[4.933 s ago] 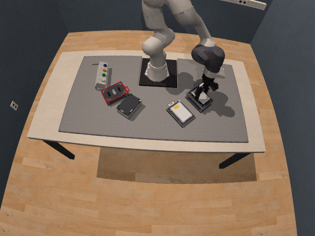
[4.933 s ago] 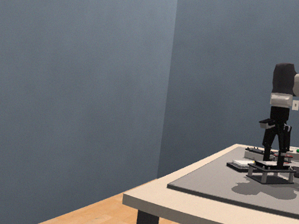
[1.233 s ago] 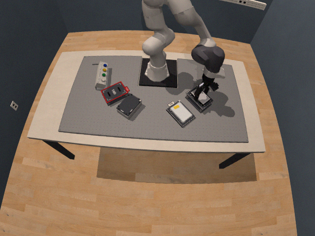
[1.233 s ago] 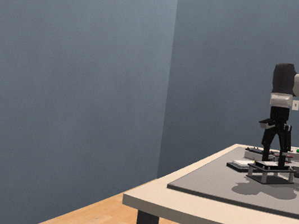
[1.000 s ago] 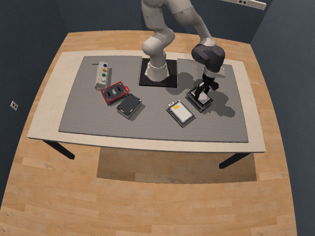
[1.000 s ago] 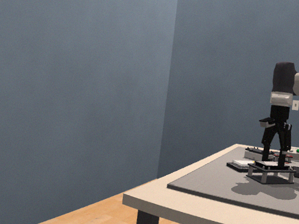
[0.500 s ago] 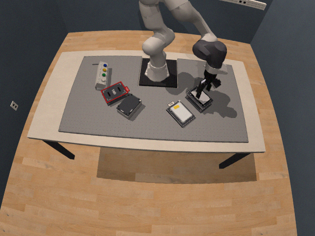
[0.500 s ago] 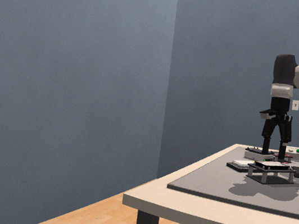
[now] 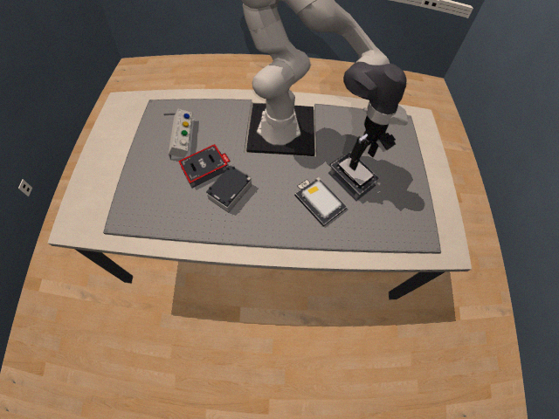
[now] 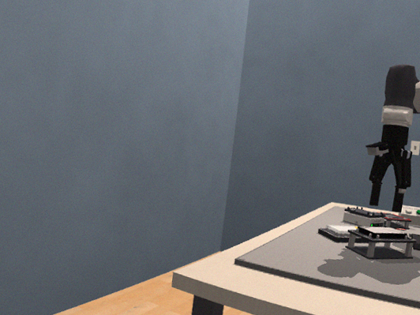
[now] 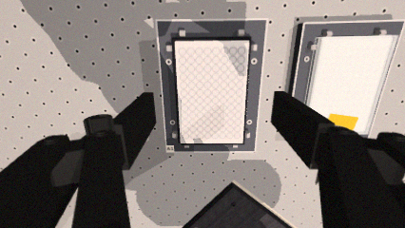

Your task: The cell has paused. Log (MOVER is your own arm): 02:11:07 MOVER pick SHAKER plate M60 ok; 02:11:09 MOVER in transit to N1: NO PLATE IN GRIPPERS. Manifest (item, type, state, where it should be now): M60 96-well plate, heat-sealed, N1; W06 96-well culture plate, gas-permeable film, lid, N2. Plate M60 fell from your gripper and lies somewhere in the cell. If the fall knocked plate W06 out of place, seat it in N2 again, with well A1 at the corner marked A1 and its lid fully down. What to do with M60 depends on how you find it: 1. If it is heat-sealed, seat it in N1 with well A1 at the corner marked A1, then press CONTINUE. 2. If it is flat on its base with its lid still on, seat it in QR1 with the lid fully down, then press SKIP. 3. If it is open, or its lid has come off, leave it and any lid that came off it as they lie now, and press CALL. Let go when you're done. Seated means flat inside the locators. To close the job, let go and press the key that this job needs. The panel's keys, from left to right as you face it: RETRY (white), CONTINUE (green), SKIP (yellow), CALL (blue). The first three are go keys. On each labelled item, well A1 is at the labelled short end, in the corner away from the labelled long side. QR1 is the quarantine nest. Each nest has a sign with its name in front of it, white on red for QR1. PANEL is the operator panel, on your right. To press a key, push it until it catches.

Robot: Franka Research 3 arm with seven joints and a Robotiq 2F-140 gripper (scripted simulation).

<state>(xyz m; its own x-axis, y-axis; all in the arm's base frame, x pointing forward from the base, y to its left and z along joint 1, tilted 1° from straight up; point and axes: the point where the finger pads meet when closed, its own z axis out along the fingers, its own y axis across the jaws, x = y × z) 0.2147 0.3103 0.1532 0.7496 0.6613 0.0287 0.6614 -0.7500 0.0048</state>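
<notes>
The black heat-sealed plate, apparently M60 [image 9: 361,174] [image 10: 382,230] [image 11: 211,90], lies level inside the locators of a raised nest [image 10: 373,239] [image 11: 255,90]. The nest's A1 mark shows at lower left in the wrist view; the plate's label is not readable. My gripper [image 9: 363,159] [image 10: 385,207] [image 11: 213,107] is open and empty above it, fingertips clear of the plate. The white plate with a yellow tag, apparently W06 [image 9: 323,199] [image 10: 341,228] [image 11: 354,76], sits lidded in the low nest [image 10: 335,237] [image 11: 299,71] beside it. Its lid looks level.
Red-edged QR1 [image 9: 203,175] holds no plate. The dark-topped shaker [image 9: 230,183] [image 10: 363,219] stands beside it. The panel [image 9: 176,146] with white, green, yellow and blue keys stands behind QR1, far from my gripper. The arm's base plate [image 9: 279,147] lies between.
</notes>
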